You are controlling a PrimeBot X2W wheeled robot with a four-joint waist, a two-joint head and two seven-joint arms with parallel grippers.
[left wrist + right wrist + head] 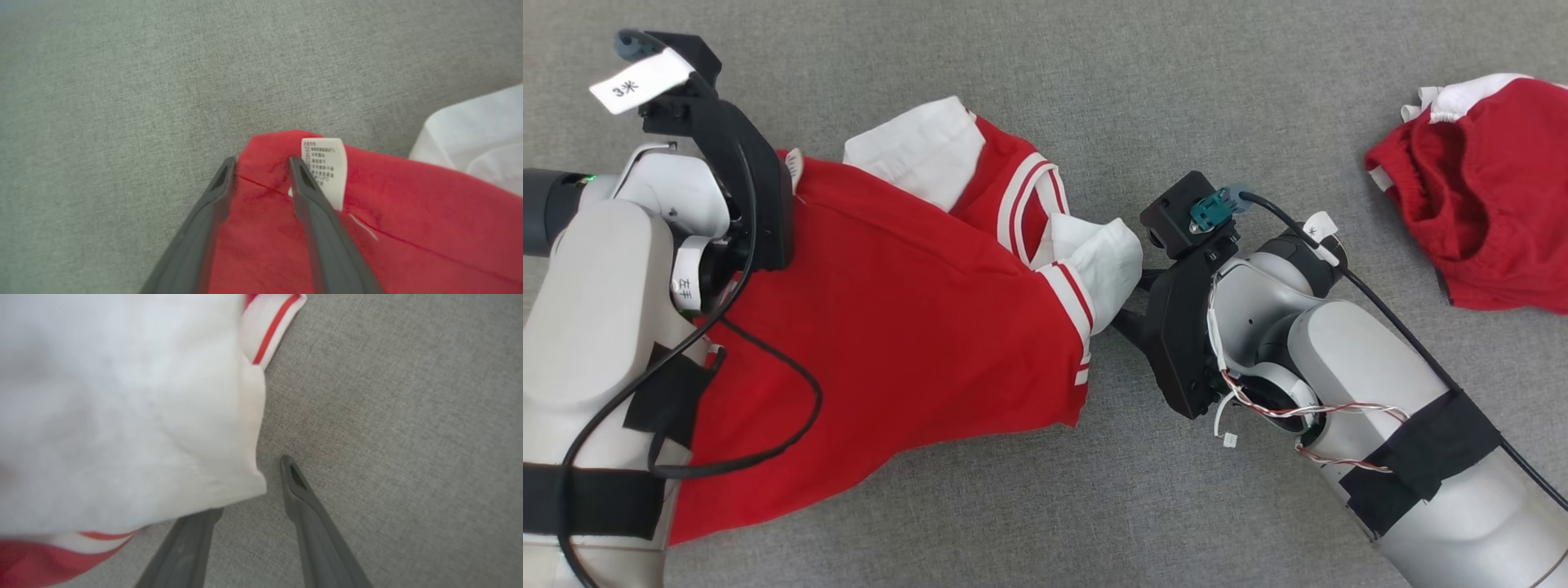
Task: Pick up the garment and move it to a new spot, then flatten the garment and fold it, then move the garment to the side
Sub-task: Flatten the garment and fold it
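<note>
left gripper (262,163) – fingers apart, astride garment (907,327) corner by its care label (325,167) | right gripper (265,475) – fingers apart at garment's white sleeve (122,416) (one tip hidden beneath) | garment rumpled on grey counter (1176,82) | another red cloth (1478,204) well right of garment

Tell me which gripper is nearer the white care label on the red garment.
Left. The left gripper straddles the garment corner right beside the care label; the right gripper is at the white sleeve on its far side.
</note>
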